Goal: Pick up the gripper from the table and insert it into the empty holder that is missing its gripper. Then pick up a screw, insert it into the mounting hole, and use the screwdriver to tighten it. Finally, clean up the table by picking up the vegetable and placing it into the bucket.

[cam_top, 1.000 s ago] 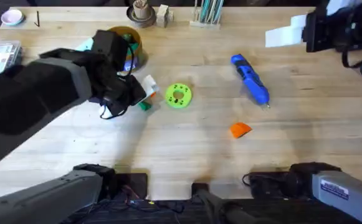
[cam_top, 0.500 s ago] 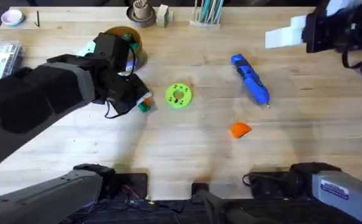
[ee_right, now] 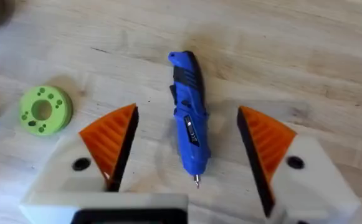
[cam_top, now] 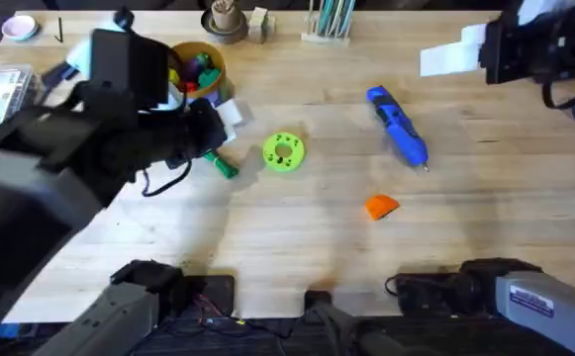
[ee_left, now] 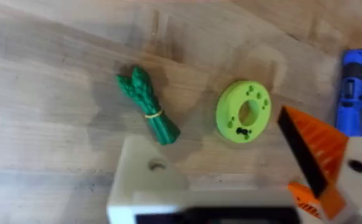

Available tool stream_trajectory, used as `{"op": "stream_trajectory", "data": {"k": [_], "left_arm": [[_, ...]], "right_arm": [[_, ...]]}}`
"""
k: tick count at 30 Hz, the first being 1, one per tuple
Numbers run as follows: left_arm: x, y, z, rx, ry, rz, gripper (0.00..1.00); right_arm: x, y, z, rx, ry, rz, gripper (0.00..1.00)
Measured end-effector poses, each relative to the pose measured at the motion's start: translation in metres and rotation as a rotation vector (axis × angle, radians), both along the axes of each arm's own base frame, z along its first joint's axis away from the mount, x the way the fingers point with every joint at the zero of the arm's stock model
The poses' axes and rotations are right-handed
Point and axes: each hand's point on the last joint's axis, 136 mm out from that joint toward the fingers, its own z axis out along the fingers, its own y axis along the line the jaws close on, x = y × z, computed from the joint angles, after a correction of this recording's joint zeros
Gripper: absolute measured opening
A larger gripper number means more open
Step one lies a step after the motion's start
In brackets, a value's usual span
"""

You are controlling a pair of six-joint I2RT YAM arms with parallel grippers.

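Wooden table (cam_top: 297,237), banded dark-green asparagus vegetable (ee_left: 148,114)

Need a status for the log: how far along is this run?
Nothing looks done. The orange gripper lies loose on the table, the screwdriver untouched beside it, and the vegetable is on the wood, not in the bucket. In hand: the left gripper, missing one orange tip, hangs open above the vegetable; the right gripper is open above the screwdriver. Left: insertion, screw, cleanup.
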Motion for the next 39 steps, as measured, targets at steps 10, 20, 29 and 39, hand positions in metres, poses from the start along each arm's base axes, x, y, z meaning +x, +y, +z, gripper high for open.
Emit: {"op": "stream_trajectory", "data": {"k": [10,20,29,39], "left_arm": [[-0.010,-0.009,0.094,0.086,-0.462,-0.243,0.659],[-0.020,-0.008,0.141,0.119,-0.681,-0.272,0.416],[-0.020,-0.009,0.140,0.121,-0.681,-0.274,0.992],[-0.020,-0.009,0.140,0.121,-0.680,-0.274,0.993]], "right_arm": [[0.000,0.004,0.001,0.017,0.000,0.014,0.993],[-0.001,0.004,0.001,0.020,0.000,0.016,0.994],[-0.001,0.004,0.001,0.021,0.000,0.017,0.993],[-0.001,0.005,0.001,0.022,0.000,0.018,0.993]]}}
